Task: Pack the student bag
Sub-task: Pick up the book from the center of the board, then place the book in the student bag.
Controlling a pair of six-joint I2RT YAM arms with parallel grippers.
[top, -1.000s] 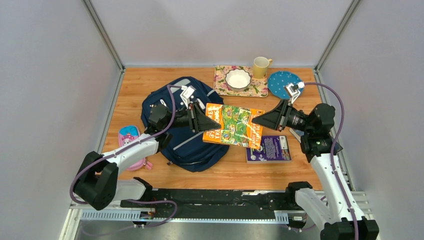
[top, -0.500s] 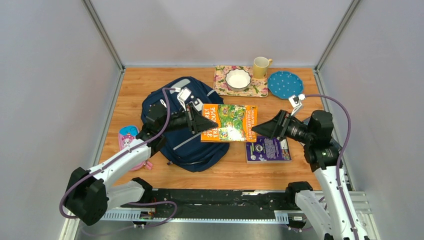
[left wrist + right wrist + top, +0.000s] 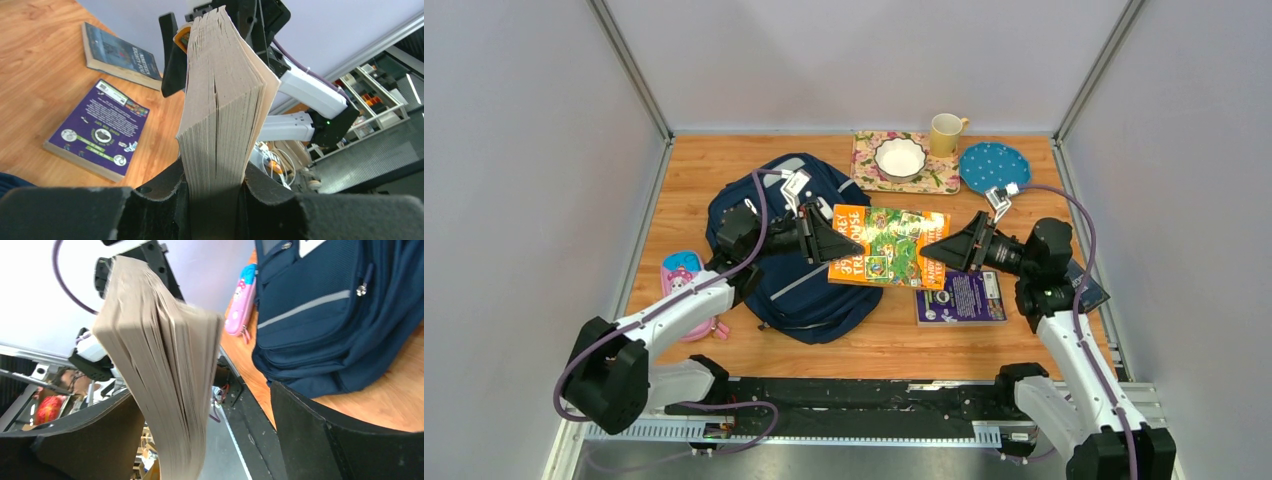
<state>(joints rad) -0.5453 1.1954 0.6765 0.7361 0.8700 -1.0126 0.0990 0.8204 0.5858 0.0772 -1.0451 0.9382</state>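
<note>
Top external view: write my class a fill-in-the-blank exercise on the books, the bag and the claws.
1. The left claw is shut on the orange illustrated paperback book, while the right claw at its other edge is ____.
2. The small pink pencil case lies on the ____ side of the large navy blue fabric backpack.
3. Besides the held one, ____ books lie flat on the wooden table: a purple paperback and a dark blue paperback.
Missing words: open; left; two.

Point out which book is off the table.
The orange-and-green book, clamped in the left claw, its far edge inside the right claw; the purple book and the dark book lie flat on the table.
</note>
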